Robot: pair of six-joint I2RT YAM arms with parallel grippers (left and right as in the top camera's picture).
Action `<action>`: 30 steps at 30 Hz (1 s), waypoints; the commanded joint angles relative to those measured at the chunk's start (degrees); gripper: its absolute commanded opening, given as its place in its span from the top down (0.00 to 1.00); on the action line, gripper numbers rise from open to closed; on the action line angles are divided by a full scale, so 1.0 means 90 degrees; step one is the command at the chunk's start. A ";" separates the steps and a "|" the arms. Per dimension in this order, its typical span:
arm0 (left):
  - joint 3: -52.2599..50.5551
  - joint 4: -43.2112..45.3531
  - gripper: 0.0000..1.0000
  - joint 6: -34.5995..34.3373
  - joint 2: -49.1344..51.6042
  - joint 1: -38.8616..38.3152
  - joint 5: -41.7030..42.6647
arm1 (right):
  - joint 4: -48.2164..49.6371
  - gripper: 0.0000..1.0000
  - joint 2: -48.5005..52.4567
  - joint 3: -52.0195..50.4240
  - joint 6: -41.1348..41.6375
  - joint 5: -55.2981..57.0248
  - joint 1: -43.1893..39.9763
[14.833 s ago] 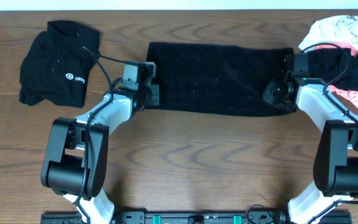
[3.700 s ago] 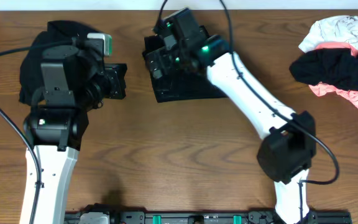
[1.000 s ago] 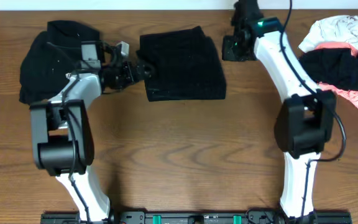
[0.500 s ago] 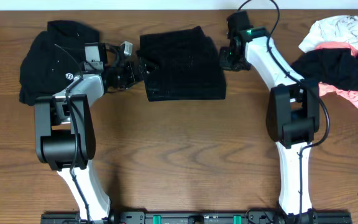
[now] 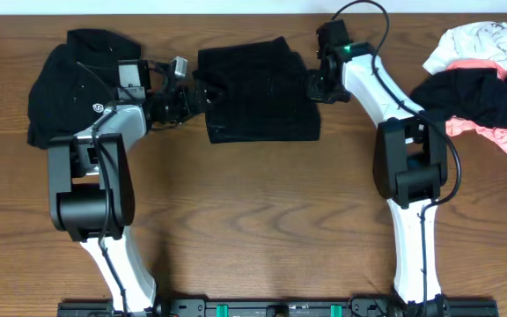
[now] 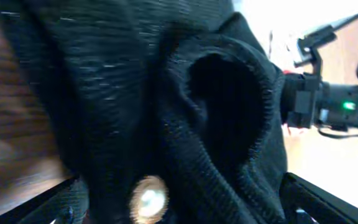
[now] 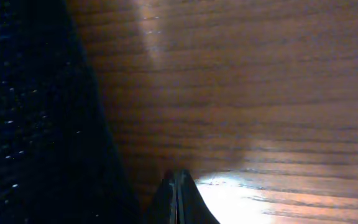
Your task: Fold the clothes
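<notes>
l gripper [image 5: 199,95] spread at folded black cloth [image 5: 258,92], left edge; r gripper [image 5: 317,85] closed by right edge

Open table [image 5: 262,220] fills the lower middle of the frame; along the top, folded garment [image 5: 258,92], upper-left dark pile [image 5: 69,88] and upper-right clothes heap [image 5: 482,75] block passage.

table [image 5: 253,220]: brown wood grain | rail [image 5: 324,309]: black, along table's near edge
</notes>
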 commanded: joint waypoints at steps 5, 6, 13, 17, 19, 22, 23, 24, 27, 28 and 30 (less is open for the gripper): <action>-0.0022 -0.0117 0.02 -0.0022 0.0109 0.0012 -0.0498 | -0.0022 0.99 0.0044 -0.0005 0.0085 -0.0051 0.0058; -0.0022 -0.0117 0.02 0.0029 0.0112 -0.0029 -0.0505 | -0.0019 0.99 0.0044 -0.0005 0.0085 -0.0051 0.0063; -0.0022 -0.0029 0.02 0.0036 0.0291 -0.0357 -0.0515 | -0.0058 0.99 0.0044 -0.0005 0.0083 -0.0049 0.0075; -0.0022 0.0022 0.02 0.0039 0.0301 -0.0379 -0.0495 | -0.0063 0.99 0.0044 -0.0005 0.0083 -0.0051 0.0075; -0.0022 0.0019 0.02 0.0039 0.0328 -0.0384 -0.0495 | -0.0061 0.99 0.0044 -0.0005 0.0083 -0.0114 0.0078; -0.0022 0.0024 0.02 -0.0007 0.0464 -0.0449 -0.0491 | -0.0044 0.99 0.0044 -0.0005 0.0080 -0.0321 0.0090; -0.0022 0.0039 0.02 -0.0012 0.0529 -0.0486 -0.0461 | -0.0044 0.99 0.0044 -0.0005 0.0080 -0.0340 0.0114; -0.0022 0.0051 0.02 -0.0034 0.0588 -0.0508 -0.0442 | -0.0044 0.99 0.0044 -0.0005 0.0078 -0.0345 0.0141; -0.0022 0.0233 0.02 -0.0124 0.0682 -0.0573 -0.0214 | -0.0019 0.99 0.0044 -0.0005 0.0027 -0.0384 0.0284; -0.0022 0.0316 0.02 -0.0180 0.0704 -0.0583 -0.0172 | -0.0010 0.99 0.0044 -0.0005 0.0027 -0.0384 0.0335; -0.0022 0.0437 0.02 -0.0294 0.0716 -0.0612 -0.0158 | 0.0056 0.99 0.0044 -0.0005 0.0010 -0.0381 0.0464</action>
